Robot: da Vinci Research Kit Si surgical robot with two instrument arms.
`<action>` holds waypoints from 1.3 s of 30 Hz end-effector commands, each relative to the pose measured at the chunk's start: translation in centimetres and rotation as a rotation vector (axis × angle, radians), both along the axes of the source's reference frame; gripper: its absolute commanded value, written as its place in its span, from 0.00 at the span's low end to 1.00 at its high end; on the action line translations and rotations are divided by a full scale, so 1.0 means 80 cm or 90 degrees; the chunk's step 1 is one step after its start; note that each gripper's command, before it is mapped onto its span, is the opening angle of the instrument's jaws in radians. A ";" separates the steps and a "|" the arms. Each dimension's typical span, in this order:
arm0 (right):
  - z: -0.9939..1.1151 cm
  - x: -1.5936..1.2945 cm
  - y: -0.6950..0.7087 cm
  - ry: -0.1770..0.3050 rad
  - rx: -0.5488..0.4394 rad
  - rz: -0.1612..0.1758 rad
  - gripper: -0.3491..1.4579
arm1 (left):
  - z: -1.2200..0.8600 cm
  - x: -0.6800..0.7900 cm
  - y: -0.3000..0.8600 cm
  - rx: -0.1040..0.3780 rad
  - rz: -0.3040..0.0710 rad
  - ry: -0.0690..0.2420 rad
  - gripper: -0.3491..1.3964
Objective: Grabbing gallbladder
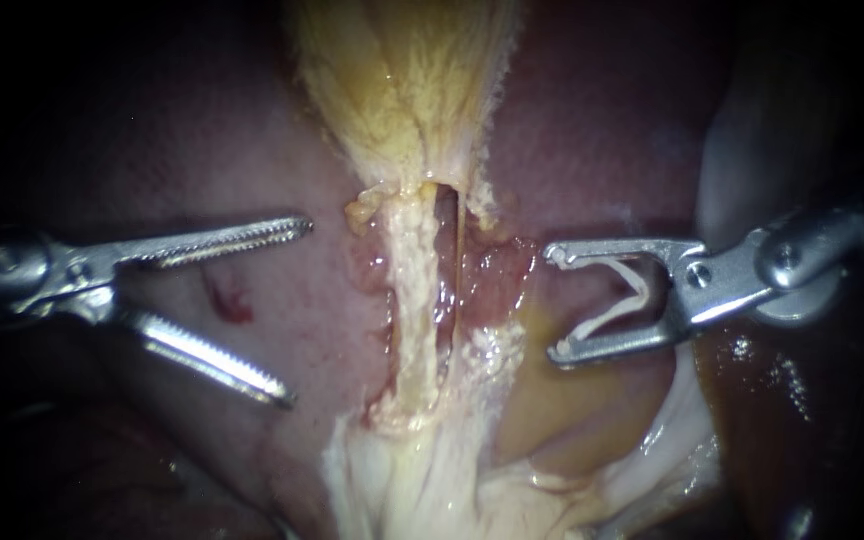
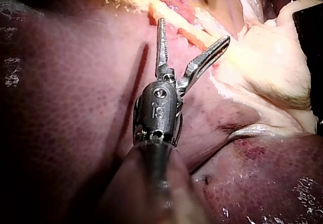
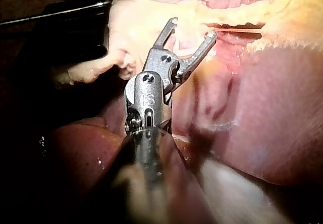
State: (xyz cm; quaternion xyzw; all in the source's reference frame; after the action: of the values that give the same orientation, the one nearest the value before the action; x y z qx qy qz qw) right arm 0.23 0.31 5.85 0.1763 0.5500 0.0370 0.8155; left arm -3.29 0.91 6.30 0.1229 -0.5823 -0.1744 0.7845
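Observation:
The yellow gallbladder fills the upper middle of the endoscope view and shows ahead of my left instrument as the gallbladder (image 2: 267,67). A pale tube (image 1: 410,300) and a thin strand (image 1: 459,260) run down from it to pale tissue. My left instrument (image 1: 297,312) hangs over the liver left of the tube, its toothed jaws wide open and holding nothing; the left instrument (image 2: 194,31) points at the tubes. My right instrument (image 1: 555,305) stands right of the tubes, jaws spread around a white V-shaped clip (image 1: 632,295) seated against both. The right instrument (image 3: 193,27) is short of the pale tissue.
Dark red liver (image 1: 202,150) surrounds the field, with a small red spot (image 1: 232,300) between my left instrument's jaws. Raw pink tissue (image 1: 497,270) lies just right of the strand. A yellow-brown pool (image 1: 562,400) sits under my right instrument.

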 end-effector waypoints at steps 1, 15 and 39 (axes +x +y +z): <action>0.0000 0.0000 0.0000 0.000 0.000 0.000 0.47 | 0.0000 0.0000 0.0000 0.000 0.000 0.000 0.89; 0.0000 0.0000 0.0000 0.000 0.000 0.000 0.47 | 0.0028 -0.0008 0.0034 0.043 -0.050 0.021 0.80; 0.0001 0.0003 0.0000 0.000 0.000 0.001 0.47 | 0.0071 -0.0022 0.0071 0.111 -0.103 0.085 0.55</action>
State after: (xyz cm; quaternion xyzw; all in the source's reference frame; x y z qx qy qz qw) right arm 0.26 0.32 5.85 0.1758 0.5500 0.0376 0.8156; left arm -3.48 1.48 6.87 0.1311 -0.5193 -0.2955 0.7911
